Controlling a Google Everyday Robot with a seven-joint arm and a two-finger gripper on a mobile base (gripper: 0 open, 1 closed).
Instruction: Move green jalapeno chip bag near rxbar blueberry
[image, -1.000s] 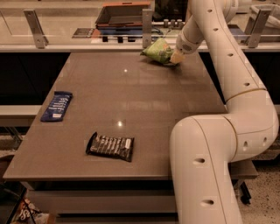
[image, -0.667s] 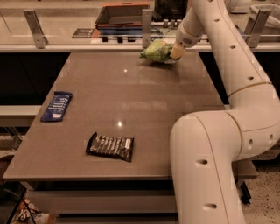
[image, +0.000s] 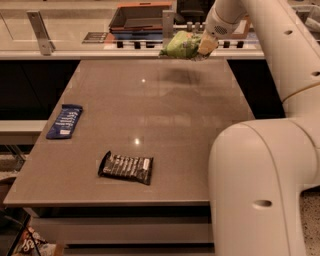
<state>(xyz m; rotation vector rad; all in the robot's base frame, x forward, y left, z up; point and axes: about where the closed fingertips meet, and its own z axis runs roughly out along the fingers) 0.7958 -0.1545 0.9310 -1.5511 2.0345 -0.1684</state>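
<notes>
The gripper (image: 202, 47) is up at the far edge of the counter (image: 165, 115), well beyond the black bar (image: 126, 167) and to its right. Its jaws are closed on the right end of the green jalapeno chip bag (image: 180, 45). The bag hangs clear of the counter surface, and a soft dark shadow (image: 175, 76) lies on the counter just below it. It is puffy and light green with darker patches of print, but no word on it can be read from here.

The rxbar blueberry (image: 65, 121) lies flat near the counter's left edge, farther back than the black bar and to its left, well apart from it. Its blue wrapper carries rows of white lettering along its length and a white patch at the near end (the letters are too small to make out). It is far from the held bag, almost diagonally across the counter.

The black bar lies flat toward the near edge, left of centre and turned slightly. It has white lettering across the dark wrapper and a pale patch at its right end, and none of the writing is legible.

The white arm (image: 260, 165) rises from the right of the black bar, bulky in the foreground, and bends back over the counter's right side to reach the bag. Behind the counter's far edge, straight back from the black bar, sits a dark tray (image: 142, 15) with an orange-brown rim.
</notes>
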